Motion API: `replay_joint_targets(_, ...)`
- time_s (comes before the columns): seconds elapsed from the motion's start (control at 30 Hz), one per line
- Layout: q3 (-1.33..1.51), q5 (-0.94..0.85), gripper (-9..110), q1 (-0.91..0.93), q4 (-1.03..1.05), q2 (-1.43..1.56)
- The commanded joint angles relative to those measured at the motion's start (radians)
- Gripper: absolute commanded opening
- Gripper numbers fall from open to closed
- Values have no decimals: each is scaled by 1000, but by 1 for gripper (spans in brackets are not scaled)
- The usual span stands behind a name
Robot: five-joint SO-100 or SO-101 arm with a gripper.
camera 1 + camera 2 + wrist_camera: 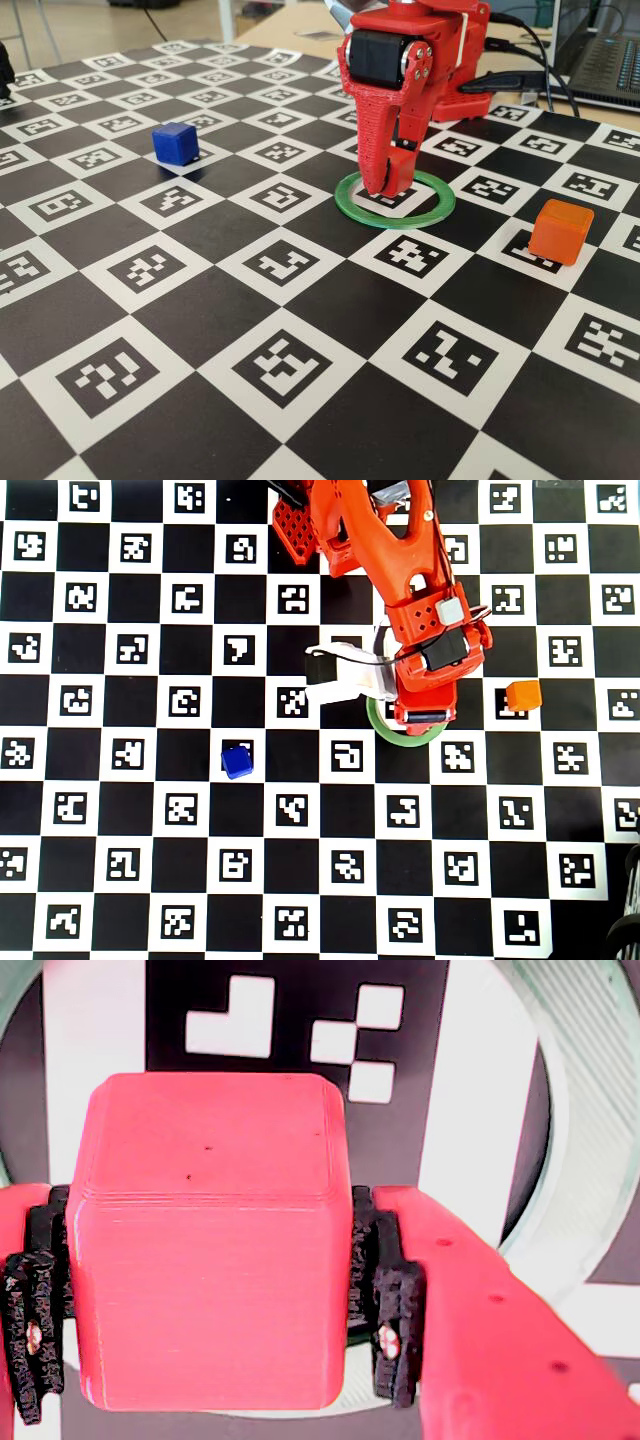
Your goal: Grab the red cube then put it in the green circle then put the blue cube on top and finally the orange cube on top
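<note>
**Red cube held inside the green ring; blue and orange cubes free on the board**

Writing/labels: no readable brand names or text anywhere. The only markings are square black-and-white coded tags printed in the white squares of the board.

Surface [200, 300]: a black-and-white checkerboard sheet covering the whole work area. In the fixed view a pale wooden tabletop shows beyond its far edge, with what looks like a dark laptop at the 1 o'clock corner and black cables running to the arm. Pale floor at the top left.

Fingers [210, 1330]: closed on the red cube [205, 1240]. The wrist view shows black pads [395, 1330] pressed against both side faces of the cube, which fills the gap between them. Whether the cube rests on the board or hangs just above it cannot be told.

Green circle [396, 219]: lies flat on the board. In the fixed view the fingers reach down inside it; in the wrist view its pale rim curves around the cube.

Blue cube [237, 762]: overhead view, at roughly 8 o'clock from the ring, well apart, sitting alone.

Orange cube [523, 695]: overhead view, at about 3 o'clock from the ring, near, not touching it.
</note>
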Motion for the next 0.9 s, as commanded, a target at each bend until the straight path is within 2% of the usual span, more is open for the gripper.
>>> replay_joint_targets(0.0, -9, -5, 4, -12, -5, -2)
replay_joint_targets(0.43, 5, 0, 5, -17, -18, -29)
replay_joint_targets(0.87, 6, -11, 26, -35, -11, -25)
